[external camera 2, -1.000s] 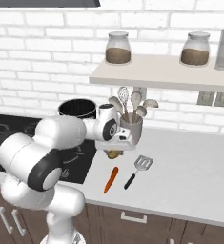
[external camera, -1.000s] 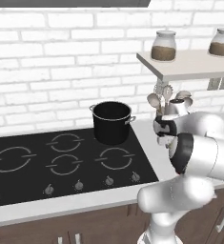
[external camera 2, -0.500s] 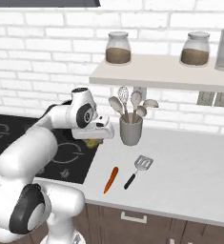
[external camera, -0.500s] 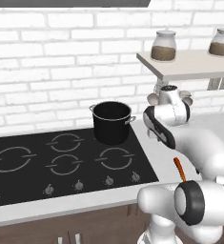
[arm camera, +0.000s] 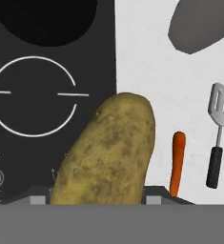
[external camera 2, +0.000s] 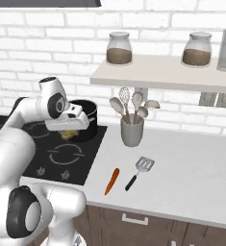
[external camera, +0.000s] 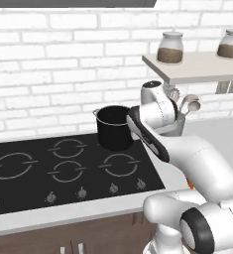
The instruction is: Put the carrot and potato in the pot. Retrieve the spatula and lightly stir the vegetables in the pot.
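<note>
- One end effector [external camera 2: 69,133] clamped on the potato [arm camera: 107,151], held above the cooktop [external camera 2: 42,161] just beside the pot [external camera 2: 87,116], toward the front.
- Seen from the hand camera: potato large, yellowish-tan and speckled, standing up from between the finger tips, which show on either side of it.
- Seen from the right base camera: a yellowish bit of potato [external camera 2: 68,134] peeking out below the hand, in front of the pot's black wall.
- Black pot [external camera: 114,127] with silver rim on the rear right burner, close to the brick wall [external camera: 53,64].
- Orange carrot [external camera 2: 112,180] lying on the white worktop [external camera 2: 191,178] to the right of the cooktop, near the front edge.
- Spatula [external camera 2: 138,172] just beside the carrot on its right, apart from it, black handle toward the front, slotted silver head toward the wall.
- Grey utensil cup [external camera 2: 132,132] with spoons and a whisk behind both, below the shelf [external camera 2: 167,74].
- Two jars [external camera 2: 119,48] with brown contents on that shelf.
</note>
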You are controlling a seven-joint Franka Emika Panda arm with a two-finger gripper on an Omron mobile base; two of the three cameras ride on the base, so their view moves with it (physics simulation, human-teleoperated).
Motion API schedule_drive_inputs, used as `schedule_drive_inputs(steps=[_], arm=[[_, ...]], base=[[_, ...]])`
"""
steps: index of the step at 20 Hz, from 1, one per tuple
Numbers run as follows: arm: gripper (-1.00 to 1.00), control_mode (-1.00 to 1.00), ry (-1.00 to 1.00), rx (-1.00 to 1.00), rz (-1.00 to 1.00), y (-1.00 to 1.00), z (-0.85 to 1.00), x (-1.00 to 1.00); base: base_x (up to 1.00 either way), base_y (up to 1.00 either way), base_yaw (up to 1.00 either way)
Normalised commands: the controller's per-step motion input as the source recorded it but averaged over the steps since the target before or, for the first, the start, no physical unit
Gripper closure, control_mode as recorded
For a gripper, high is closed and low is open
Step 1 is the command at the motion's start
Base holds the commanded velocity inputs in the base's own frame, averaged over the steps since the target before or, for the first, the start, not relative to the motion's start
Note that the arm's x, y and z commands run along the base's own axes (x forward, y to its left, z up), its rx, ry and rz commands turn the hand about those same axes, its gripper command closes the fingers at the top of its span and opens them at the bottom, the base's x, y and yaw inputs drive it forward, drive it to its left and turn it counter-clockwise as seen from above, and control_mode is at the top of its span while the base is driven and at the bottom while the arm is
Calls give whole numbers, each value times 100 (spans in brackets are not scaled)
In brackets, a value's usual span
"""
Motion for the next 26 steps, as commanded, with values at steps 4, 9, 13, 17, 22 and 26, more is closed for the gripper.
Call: schedule_drive_inputs(steps=[4,9,13,17,22,26], arm=[[100,-100,0,0,0,59,44,37],[100,-100,1,-1,-7,40,18,71],[100,-100,1,-2,-12,23,2,85],[100,-100,1,-2,-13,7,0,81],[100,-100,0,0,-12,0,0,82],[100,-100,0,0,-2,0,-23,76]], base=[[0,0,0],[0,0,0],[0,0,0],[0,0,0],[0,0,0],[0,0,0]])
